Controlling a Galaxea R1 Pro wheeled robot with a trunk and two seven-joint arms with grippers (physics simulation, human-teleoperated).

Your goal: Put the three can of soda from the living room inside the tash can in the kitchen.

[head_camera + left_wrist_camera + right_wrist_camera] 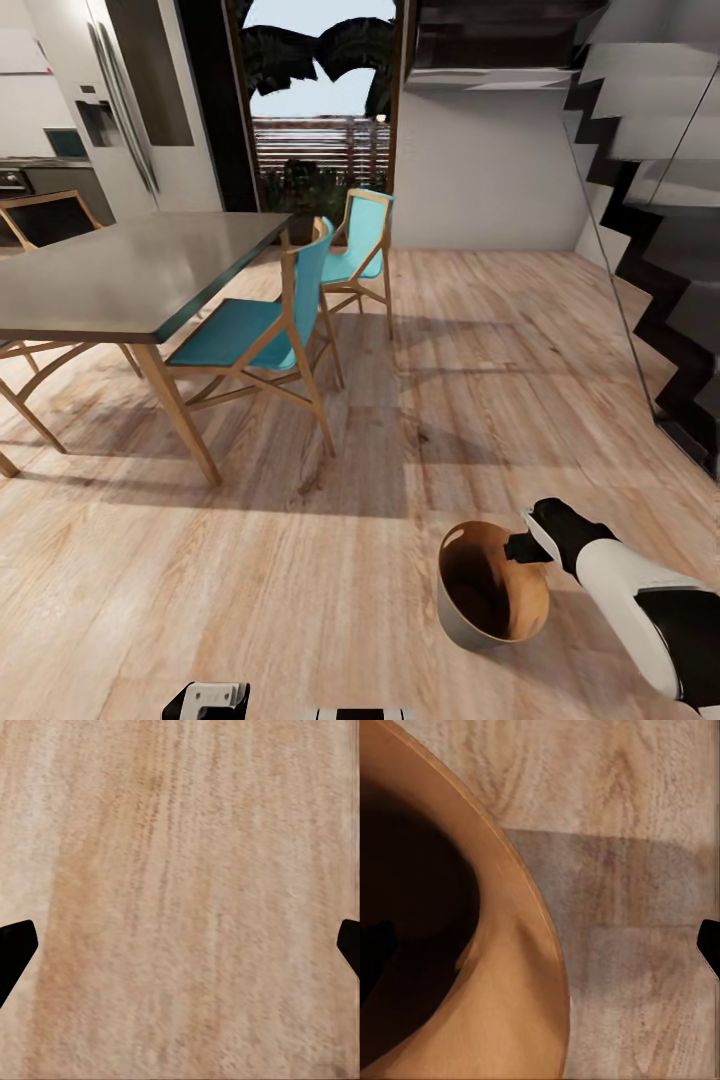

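**A:** ok so where's the bin at?

**B:** Right at the right gripper [527, 545]. The tash can [460, 625] stands by it, pale grey outside, brown inside, on the light wood floor [300, 600]. In the right wrist view 1 finger sits inside the bin's brown wall [510, 1020] and the other fingertip [709, 949] is outside over the floor, so the rim is between them but not pinched.

**A:** and the left one?

**B:** The left gripper [180, 945] is spread wide, its 2 dark fingertips [15, 945] sit at opposite edges of the left wrist view with plain floor planks between them, holding nothing.

**A:** anything further out?

**B:** Ahead and to the left of the right gripper, well apart from the bin, there's a grey-topped dining table [130, 270] with 2 teal chairs [270, 320] on the near side. Beyond that a fridge [140, 100] at far left, a tall window [320, 110] straight ahead, and dark stairs [650, 250] far ahead of the gripper on its right.
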